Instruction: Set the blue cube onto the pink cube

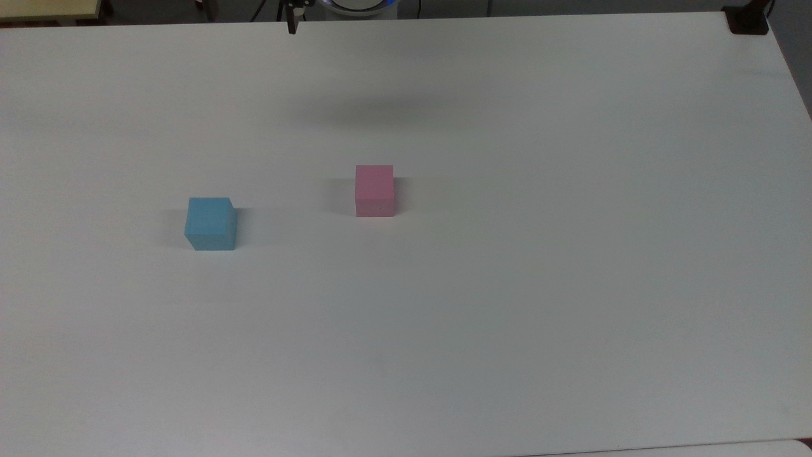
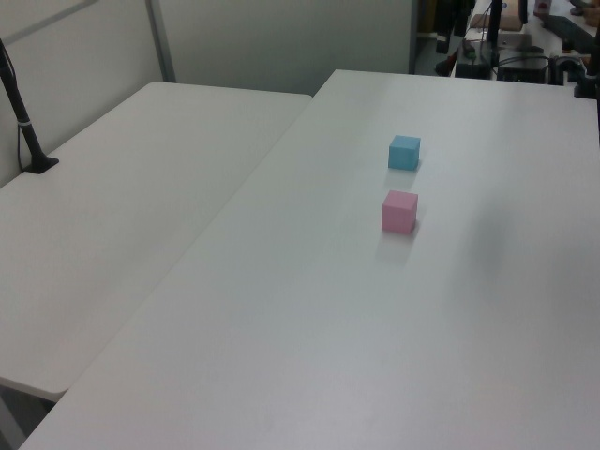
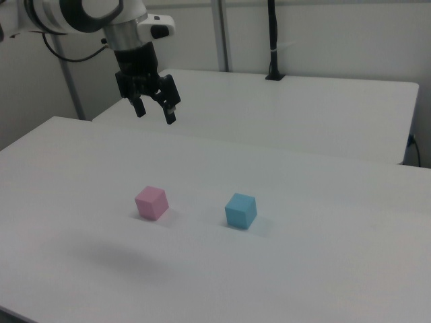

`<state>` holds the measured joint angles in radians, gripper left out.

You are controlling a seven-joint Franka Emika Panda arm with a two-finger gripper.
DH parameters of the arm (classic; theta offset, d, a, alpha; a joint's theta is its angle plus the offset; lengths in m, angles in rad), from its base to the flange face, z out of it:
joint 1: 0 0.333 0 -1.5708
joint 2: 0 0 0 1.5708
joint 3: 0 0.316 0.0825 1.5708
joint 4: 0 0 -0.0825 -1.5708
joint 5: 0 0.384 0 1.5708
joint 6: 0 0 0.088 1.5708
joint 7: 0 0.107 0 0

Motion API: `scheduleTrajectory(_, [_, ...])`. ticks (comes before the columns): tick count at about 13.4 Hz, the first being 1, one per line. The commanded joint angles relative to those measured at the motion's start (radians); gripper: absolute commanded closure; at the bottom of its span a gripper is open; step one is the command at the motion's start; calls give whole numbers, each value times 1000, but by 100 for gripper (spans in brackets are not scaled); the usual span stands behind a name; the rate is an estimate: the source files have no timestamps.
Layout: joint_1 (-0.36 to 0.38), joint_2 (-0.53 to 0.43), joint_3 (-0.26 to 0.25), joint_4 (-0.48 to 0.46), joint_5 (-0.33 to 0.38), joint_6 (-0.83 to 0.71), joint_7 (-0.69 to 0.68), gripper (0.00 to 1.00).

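two cubes apart, blue cube (image 1: 210, 223) flat, pink cube (image 1: 374, 190) flat

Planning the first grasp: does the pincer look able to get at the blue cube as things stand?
Probably yes. The open pincer hangs above the table, and the blue cube sits apart from the pink cube, with nothing over it.
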<state>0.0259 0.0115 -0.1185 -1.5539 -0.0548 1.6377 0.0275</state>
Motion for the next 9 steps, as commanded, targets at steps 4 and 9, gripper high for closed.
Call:
scheduleTrajectory(4, [3,4,-78,-14,16,23,-127,0])
scheduleTrajectory(9, [-47,120,-105,-23,38,243,-231,0])
